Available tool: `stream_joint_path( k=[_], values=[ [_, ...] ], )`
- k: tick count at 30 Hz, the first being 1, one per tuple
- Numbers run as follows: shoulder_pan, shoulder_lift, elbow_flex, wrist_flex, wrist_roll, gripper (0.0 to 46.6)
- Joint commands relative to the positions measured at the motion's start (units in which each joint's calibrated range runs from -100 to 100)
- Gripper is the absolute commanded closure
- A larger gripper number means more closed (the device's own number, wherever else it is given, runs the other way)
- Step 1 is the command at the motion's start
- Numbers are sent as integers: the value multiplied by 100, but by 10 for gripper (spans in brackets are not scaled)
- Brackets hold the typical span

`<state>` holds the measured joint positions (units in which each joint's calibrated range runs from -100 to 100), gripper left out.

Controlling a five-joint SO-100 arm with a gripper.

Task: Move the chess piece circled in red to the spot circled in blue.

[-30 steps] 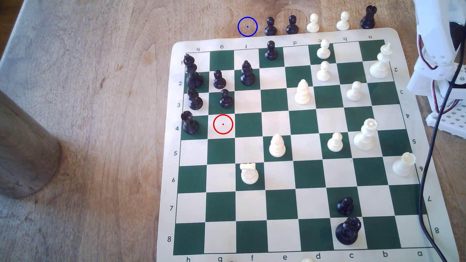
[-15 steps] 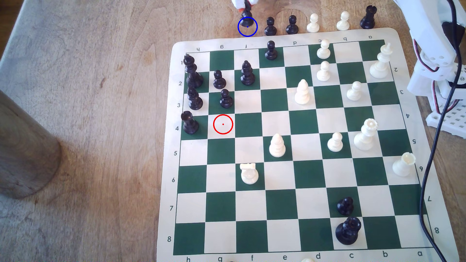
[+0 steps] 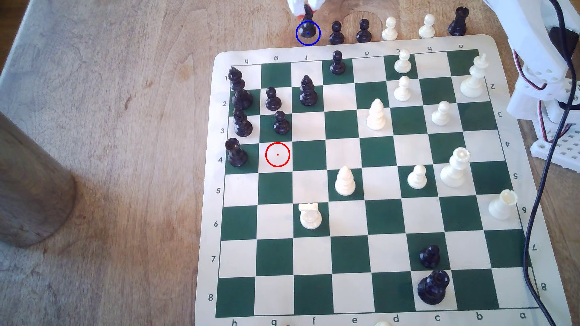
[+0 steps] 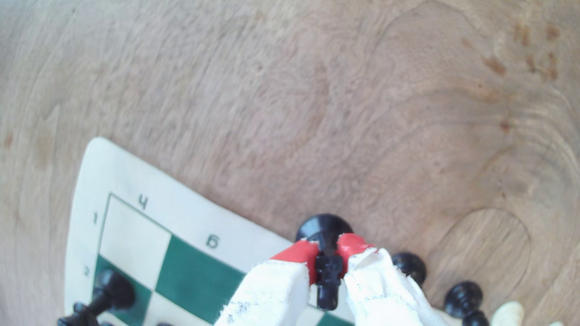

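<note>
My gripper [image 4: 328, 250] is clamped on the chess piece [image 4: 326, 272], red-tipped fingers [image 4: 296, 254] pinching the narrow neck from both sides, white wrapped jaws behind them. In the exterior view the gripper [image 3: 306, 11] comes in at the top edge, above the blue circle.

The chess piece [image 3: 307, 26] is off the board, at the bare wood beyond the mat's far border. Its round base is at the spot [image 3: 308, 40], the blue ring, roughly centred. I can't tell if the base is fully down on the table [image 3: 125, 125] or a little above it.

Progress: mostly done, I'd judge. The red circle [image 3: 277, 154] on the board [image 3: 345, 150] is vacant, so pickup and carry are finished. Left: finish lowering if it isn't down yet, let go, back away without tipping the piece.

Orientation: long axis close to upright, maybe leaning slightly toward the exterior view's right at the top. In the wrist view the base is at the far end and the head comes toward the camera, so I'm looking nearly down the axis. Which way the slanted head faces I can't make out.

Neighbours: a black pawn [image 3: 336, 33] stands just beside the spot on the exterior view's right, another pawn [image 3: 363, 30] further along, apart from my piece. Tight on that side when I release.
</note>
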<state>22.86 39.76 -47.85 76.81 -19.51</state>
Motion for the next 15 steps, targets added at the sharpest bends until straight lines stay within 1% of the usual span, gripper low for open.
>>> stream_joint_path(
  k=[1,5,7,8,9,10,11,15],
  values=[
    [-84,-28,-718,26,-34,464],
    [-84,116,-890,75,-39,464],
    [-77,422,-1443,312,-39,464],
    [-69,642,-1887,501,-39,464],
    [-69,990,-2595,771,-39,464],
    [-69,1873,-4371,1303,10,464],
    [-77,2102,-4816,1442,29,464],
    [-53,2247,-4970,1582,39,464]
  ],
)
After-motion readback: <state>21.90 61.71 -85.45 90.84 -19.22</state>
